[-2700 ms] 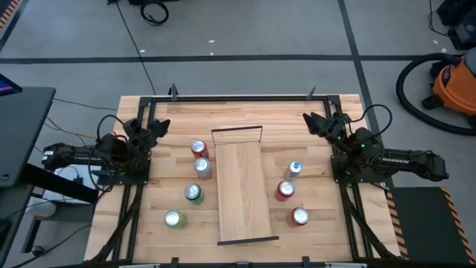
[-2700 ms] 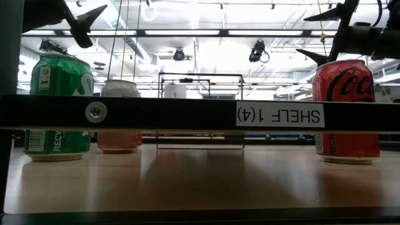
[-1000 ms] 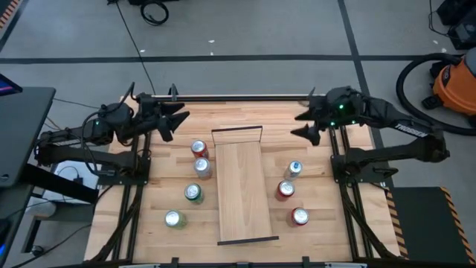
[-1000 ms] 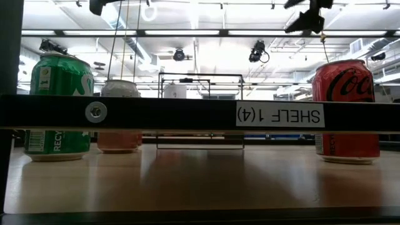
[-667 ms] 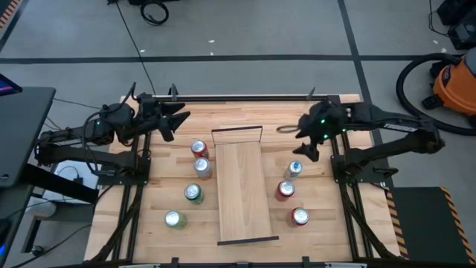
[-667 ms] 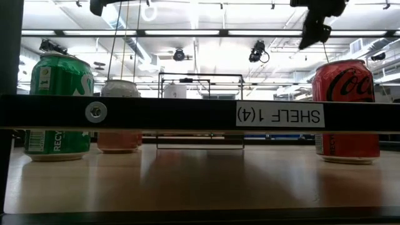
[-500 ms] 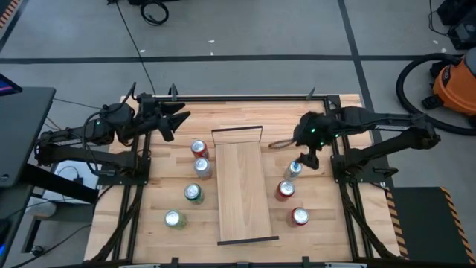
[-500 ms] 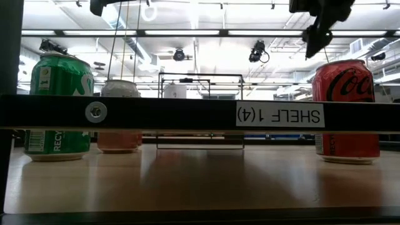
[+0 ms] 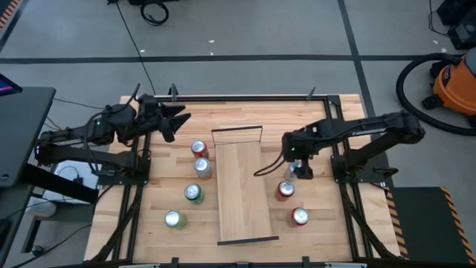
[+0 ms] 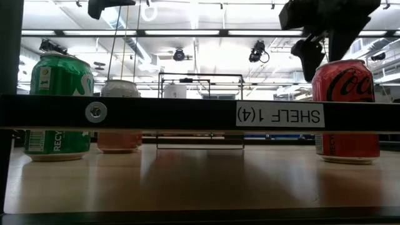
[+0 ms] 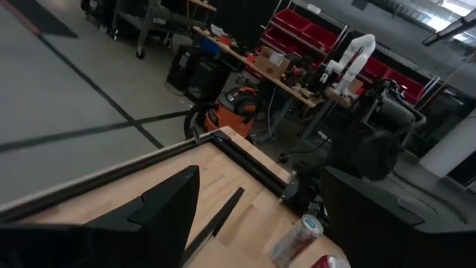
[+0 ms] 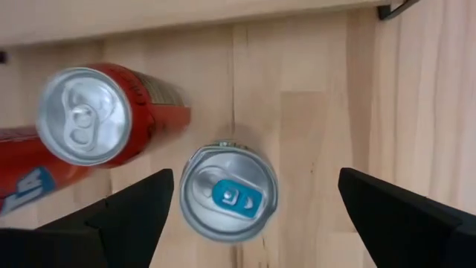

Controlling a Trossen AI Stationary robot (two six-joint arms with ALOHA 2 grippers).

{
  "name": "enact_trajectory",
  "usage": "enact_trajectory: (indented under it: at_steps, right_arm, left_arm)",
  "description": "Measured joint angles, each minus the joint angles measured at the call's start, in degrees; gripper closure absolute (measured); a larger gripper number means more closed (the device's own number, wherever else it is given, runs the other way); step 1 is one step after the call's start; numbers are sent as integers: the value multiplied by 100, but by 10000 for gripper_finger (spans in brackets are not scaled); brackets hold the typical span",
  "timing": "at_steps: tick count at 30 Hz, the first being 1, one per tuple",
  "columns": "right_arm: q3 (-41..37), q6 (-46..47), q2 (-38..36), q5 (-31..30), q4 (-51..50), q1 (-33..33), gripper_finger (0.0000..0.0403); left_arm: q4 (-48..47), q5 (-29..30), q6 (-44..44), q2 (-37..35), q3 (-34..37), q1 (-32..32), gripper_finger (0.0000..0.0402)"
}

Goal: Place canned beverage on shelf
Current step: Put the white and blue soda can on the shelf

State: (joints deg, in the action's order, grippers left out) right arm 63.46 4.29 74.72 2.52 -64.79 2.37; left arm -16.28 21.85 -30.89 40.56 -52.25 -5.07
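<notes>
The shelf (image 9: 242, 190), a long pale board with a black wire rail at each short end, lies in the middle of the slatted table. Upright cans stand on either side of it. My right gripper (image 12: 253, 182) points down, open, over a silver can with a blue tab (image 12: 228, 195), the farthest of three on the right; its fingers stand on either side above the can's top, apart from it. A red can (image 12: 89, 126) stands beside it. My left gripper (image 9: 176, 119) hangs level and open above the table's far left corner, holding nothing.
Several cans stand left of the shelf, among them a green one (image 9: 193, 193) and a silver one (image 9: 173, 219). Two red cans (image 9: 285, 190) (image 9: 299, 217) stand nearer on the right. A black bar (image 10: 200, 114) crosses the low view. An orange vacuum (image 9: 454, 82) stands off the table.
My right gripper has swung from above the table's far right corner toward the near edge and the shelf, sinking and tipping from roughly level to pointing down, and now hangs over the blue-tab can. No can has moved.
</notes>
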Motion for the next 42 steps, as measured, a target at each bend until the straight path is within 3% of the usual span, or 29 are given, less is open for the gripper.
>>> enact_trajectory:
  at_steps: [7, 26, 36, 42]
  right_arm:
    - [0, 156, 483, -141, 27, 61, 25]
    - [-4, 320, 1604, 356, -316, 63, 55]
    - [-13, 173, 1709, 358, -413, -68, 57]
    - [-13, 134, 1709, 490, -420, -230, 106]
  left_arm:
    - [-21, 0, -284, 0, 0, 1, 114]
    - [-27, 11, -306, 0, 2, 0, 114]
    - [-46, 13, -298, 0, 2, -1, 114]
    - [-189, 15, -300, 0, 3, 1, 114]
